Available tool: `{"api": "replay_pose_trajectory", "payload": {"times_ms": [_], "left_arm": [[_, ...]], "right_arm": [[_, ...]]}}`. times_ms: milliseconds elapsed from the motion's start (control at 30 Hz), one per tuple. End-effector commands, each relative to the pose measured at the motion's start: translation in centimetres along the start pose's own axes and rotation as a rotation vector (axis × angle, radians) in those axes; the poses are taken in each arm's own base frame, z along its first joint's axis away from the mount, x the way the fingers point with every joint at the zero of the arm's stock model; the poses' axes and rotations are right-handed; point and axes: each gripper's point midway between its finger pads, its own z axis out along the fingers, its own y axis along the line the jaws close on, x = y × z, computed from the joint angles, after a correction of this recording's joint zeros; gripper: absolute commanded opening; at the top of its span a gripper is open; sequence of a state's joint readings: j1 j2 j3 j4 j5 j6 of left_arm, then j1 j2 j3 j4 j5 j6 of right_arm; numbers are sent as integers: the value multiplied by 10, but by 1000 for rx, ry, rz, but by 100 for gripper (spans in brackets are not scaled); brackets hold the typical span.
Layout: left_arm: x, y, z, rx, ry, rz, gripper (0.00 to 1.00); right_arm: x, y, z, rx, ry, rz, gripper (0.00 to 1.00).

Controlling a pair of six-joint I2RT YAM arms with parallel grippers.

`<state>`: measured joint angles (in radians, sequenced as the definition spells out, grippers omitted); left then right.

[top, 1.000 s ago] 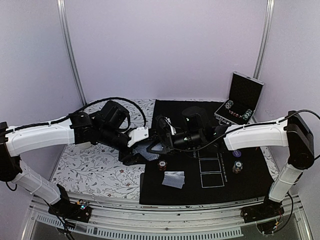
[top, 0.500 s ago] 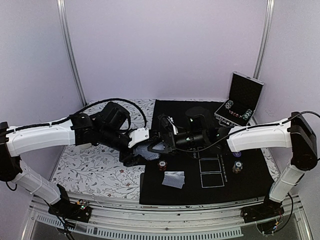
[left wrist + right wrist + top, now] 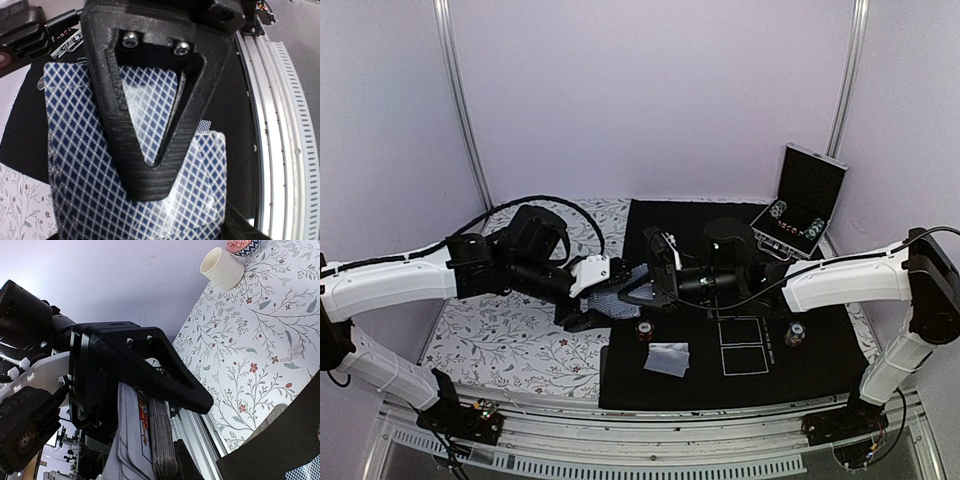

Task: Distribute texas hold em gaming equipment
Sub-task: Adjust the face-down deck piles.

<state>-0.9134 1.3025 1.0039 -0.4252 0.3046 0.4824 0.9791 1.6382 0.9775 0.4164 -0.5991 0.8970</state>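
Note:
A deck of blue-diamond-backed playing cards point(image 3: 611, 300) hangs above the mat's left edge between both grippers. My right gripper point(image 3: 638, 290) is shut on the deck point(image 3: 161, 439), which stands on edge between its fingers point(image 3: 175, 385) with a face card showing on one side. My left gripper point(image 3: 590, 306) reaches in from the left. My right gripper's finger point(image 3: 145, 150) lies over the card backs point(image 3: 80, 165) and one card is fanned out to the right. The left gripper point(image 3: 192, 210) stands open around the cards. Two cards point(image 3: 668, 358) lie on the mat by a chip stack point(image 3: 644, 330).
A black mat point(image 3: 710, 385) with white card outlines point(image 3: 743, 345) covers the table's right half, over a floral cloth point(image 3: 500, 345). Another chip stack point(image 3: 795, 333) sits to the right. An open silver-edged case point(image 3: 808, 190) stands at the back right. A white cup point(image 3: 221, 267) is on the cloth.
The right wrist has drawn back to the right and the left arm has shifted slightly left. The left jaws have narrowed a little. The cards stay between the two grippers.

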Motion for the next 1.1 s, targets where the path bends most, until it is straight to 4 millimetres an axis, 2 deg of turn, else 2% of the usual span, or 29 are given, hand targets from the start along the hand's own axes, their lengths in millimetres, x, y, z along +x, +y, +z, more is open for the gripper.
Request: {"api": "replay_pose_trajectory", "payload": {"times_ms": [0, 167, 333, 600, 767, 867, 1067], "left_arm": [[-4, 8, -2, -44, -14, 25, 70], [-3, 10, -2, -58, -11, 26, 76], [-4, 8, -1, -45, -16, 22, 64], [-8, 6, -2, -28, -29, 13, 59], [-12, 8, -3, -31, -36, -15, 58], [-14, 9, -3, -28, -35, -27, 57], [-15, 8, -5, -26, -36, -29, 58]], "right_arm": [[5, 14, -7, -37, 8, -1, 2], [7, 12, -4, -26, 15, 8, 2], [8, 13, -3, -22, 22, 6, 2], [10, 13, -2, -15, 29, 11, 3], [10, 15, -3, -2, 30, -1, 16], [9, 18, -5, 2, 29, -17, 18], [9, 17, -6, 11, 27, -23, 29]]}}
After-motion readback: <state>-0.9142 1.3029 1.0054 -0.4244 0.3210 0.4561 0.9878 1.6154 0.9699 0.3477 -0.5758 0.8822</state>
